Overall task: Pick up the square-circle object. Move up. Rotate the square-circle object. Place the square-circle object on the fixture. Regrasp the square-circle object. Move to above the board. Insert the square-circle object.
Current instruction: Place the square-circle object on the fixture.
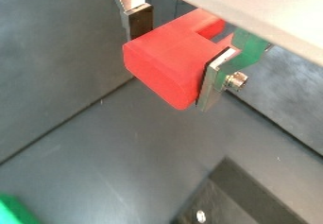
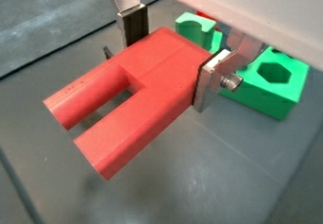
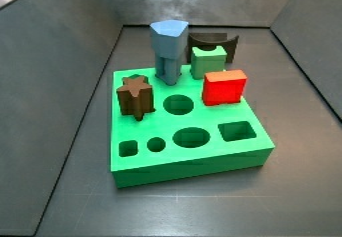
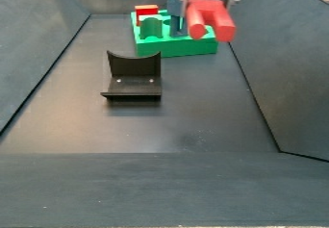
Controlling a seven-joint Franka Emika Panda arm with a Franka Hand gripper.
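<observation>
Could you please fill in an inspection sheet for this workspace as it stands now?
Surface: dark floor, carrying only the fixture and the board.
Job's things: red piece clamped in the air, block end between the fingers, two prongs pointing away; fixture stands unoccupied; green board has round, oval and square holes open at the front.
Clutter: blue peg, brown star peg, red cube and green block standing on the board.
Gripper: gripper shut on the red piece, raised beside the board.
Cables: nothing seen.
Surroundings: dark sloped walls around the floor.
</observation>
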